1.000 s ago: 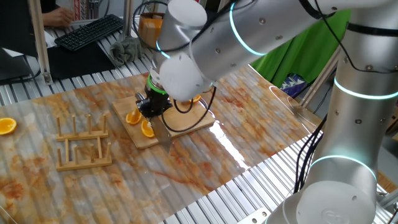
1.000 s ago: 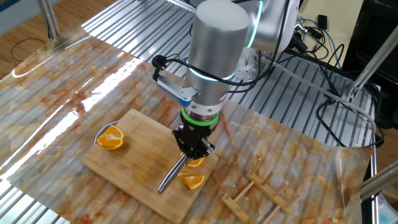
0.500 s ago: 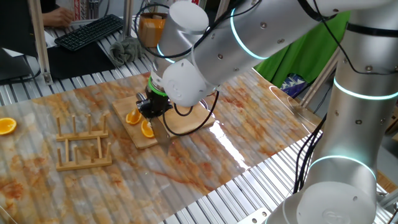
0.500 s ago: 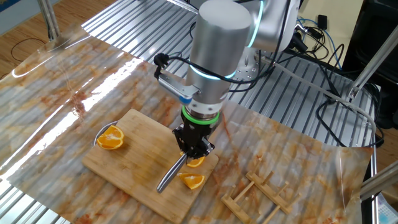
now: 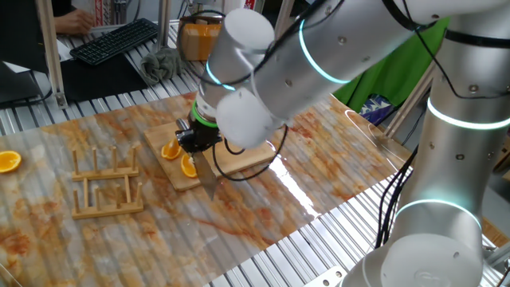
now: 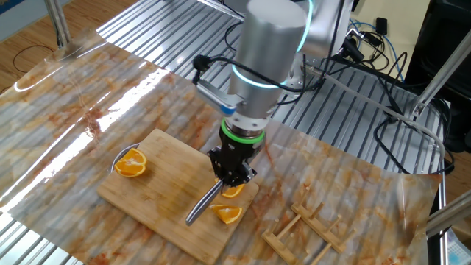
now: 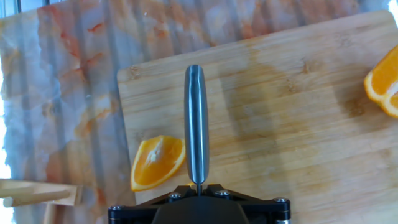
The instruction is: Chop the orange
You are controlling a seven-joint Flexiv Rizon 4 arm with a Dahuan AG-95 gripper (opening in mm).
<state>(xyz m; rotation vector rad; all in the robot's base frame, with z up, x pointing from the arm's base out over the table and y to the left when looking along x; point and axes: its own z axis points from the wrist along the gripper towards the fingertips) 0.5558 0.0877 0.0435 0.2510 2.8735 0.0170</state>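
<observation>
Gripper (image 6: 232, 177), jaws clamped on knife (image 7: 196, 124), has rolled slightly (blade re-angling); orange (image 7: 157, 163) wedge beside blade, uncut

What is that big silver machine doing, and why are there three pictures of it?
It is a robot arm. At its tip sits a pincer, a two-fingered hand, shut on a knife. Two pictures come from cameras standing at different sides of the table. The third comes from a little camera on the robot's hand, looking down along the knife.

On the table lies a wooden board. On it are orange wedges, cut pieces beside the blade, and one rounder orange half at the far end of the board. Next to the board stands a small wooden rack. One more orange piece lies far away at the table's edge. The robot's job is chopping the orange.
</observation>
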